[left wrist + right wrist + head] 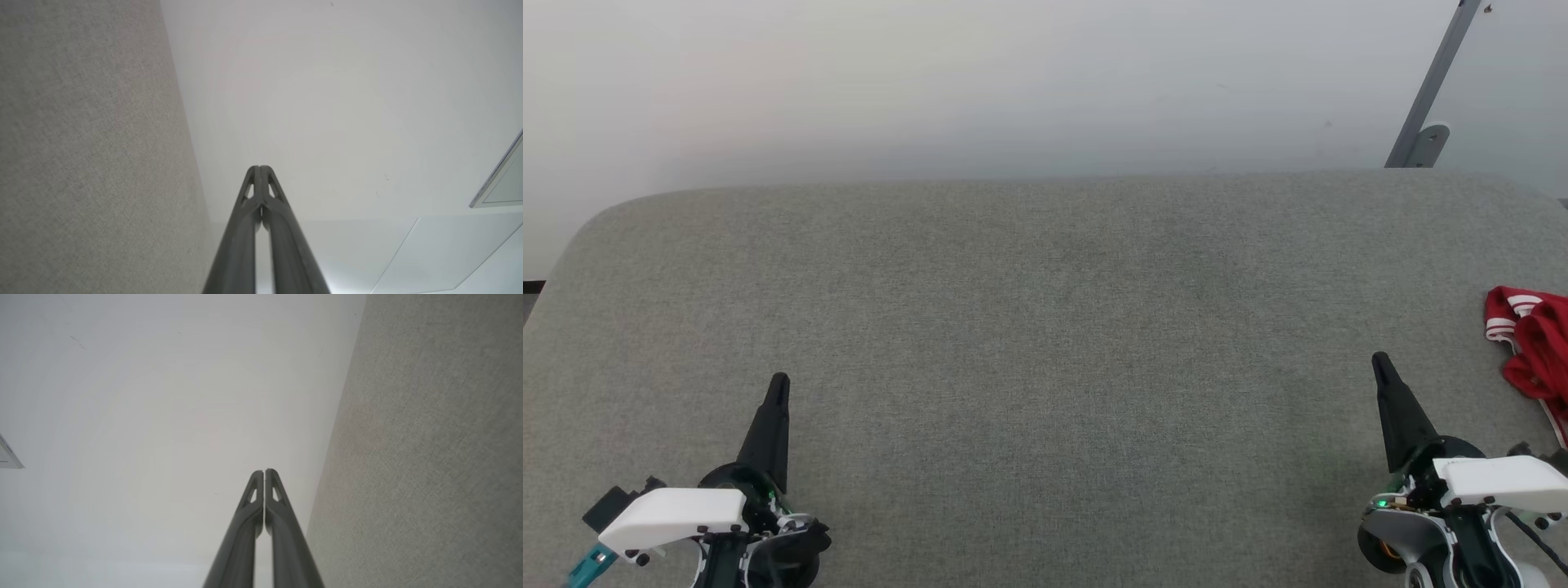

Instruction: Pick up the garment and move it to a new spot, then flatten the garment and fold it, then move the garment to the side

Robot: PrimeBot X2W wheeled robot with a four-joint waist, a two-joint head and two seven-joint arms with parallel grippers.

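Resting bunched on cushion (pixel 1045 327), far right: garment (pixel 1539 347); left jaws, right jaws together, empty.

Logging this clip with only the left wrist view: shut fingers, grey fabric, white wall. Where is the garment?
Observer: The garment lies bunched on the grey surface at the head view's right edge, partly cut off.
Operator: Is a gripper touching it?
Observer: No. The right gripper, shut, sits nearest but apart from it.
Operator: And the left one?
Observer: The left gripper shows at the lower left, far across the surface from it.
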